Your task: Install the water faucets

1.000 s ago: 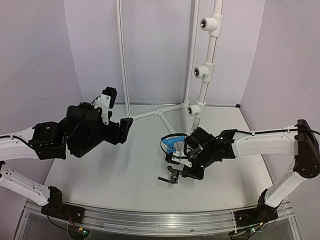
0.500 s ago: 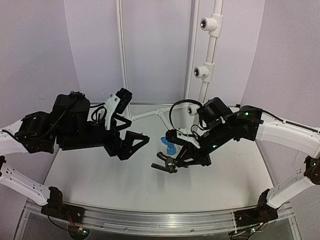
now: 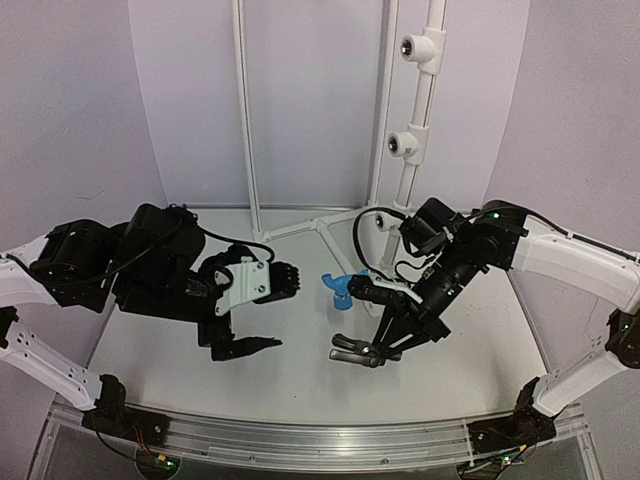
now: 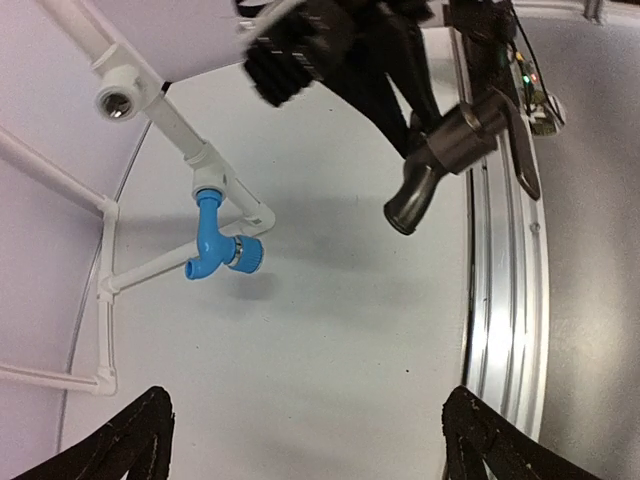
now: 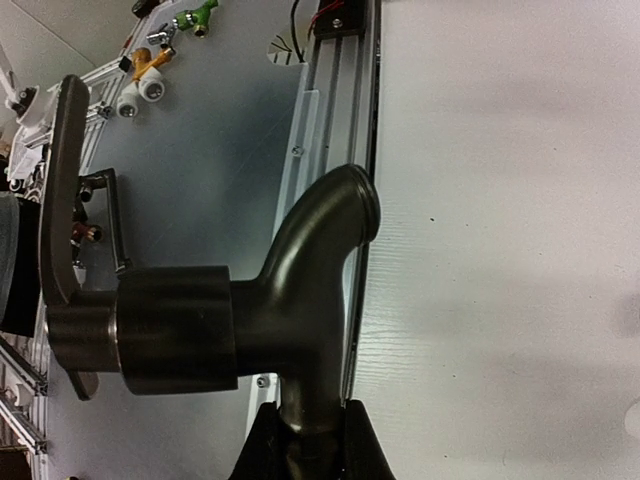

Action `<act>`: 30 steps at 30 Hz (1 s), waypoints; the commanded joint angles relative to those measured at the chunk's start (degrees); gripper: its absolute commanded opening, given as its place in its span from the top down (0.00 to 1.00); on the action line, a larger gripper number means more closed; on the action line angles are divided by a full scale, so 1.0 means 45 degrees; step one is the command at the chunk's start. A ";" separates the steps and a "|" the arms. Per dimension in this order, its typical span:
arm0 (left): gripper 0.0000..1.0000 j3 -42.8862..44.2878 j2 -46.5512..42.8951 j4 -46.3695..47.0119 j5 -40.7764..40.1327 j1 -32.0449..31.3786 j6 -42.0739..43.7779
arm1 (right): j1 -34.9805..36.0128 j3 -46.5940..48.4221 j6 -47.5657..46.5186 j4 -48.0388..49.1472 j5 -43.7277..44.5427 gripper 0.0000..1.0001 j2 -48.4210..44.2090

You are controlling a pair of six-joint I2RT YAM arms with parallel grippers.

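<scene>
The black faucet (image 3: pixel 357 350) is held by its threaded stem in my right gripper (image 3: pixel 383 345), well above the table's middle front. In the right wrist view the faucet (image 5: pixel 250 310) fills the frame, lever to the left, and the gripper (image 5: pixel 308 445) is shut on its stem. The blue faucet (image 3: pixel 340 290) is attached to a fitting of the white pipe frame (image 3: pixel 405 190). My left gripper (image 3: pixel 268 310) is open and empty, left of both faucets. The left wrist view shows the blue faucet (image 4: pixel 215 245), the black faucet (image 4: pixel 450 150) and the open left gripper (image 4: pixel 310 440).
White tee fittings (image 3: pixel 420 45) sit up the vertical pipe at the back right, and one shows in the left wrist view (image 4: pixel 118 95). An aluminium rail (image 3: pixel 320 440) runs along the near table edge. Flat walls close the back and sides.
My right gripper has raised the black faucet off the table and turned it, now a little nearer the front. My left arm has swung in towards the middle and turned, with its jaws open.
</scene>
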 commanded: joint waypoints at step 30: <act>0.77 0.1081 0.4277 0.4324 0.3882 -0.0741 0.5406 | -0.0060 0.1669 -0.0905 -0.1199 -0.2772 1.00 0.1972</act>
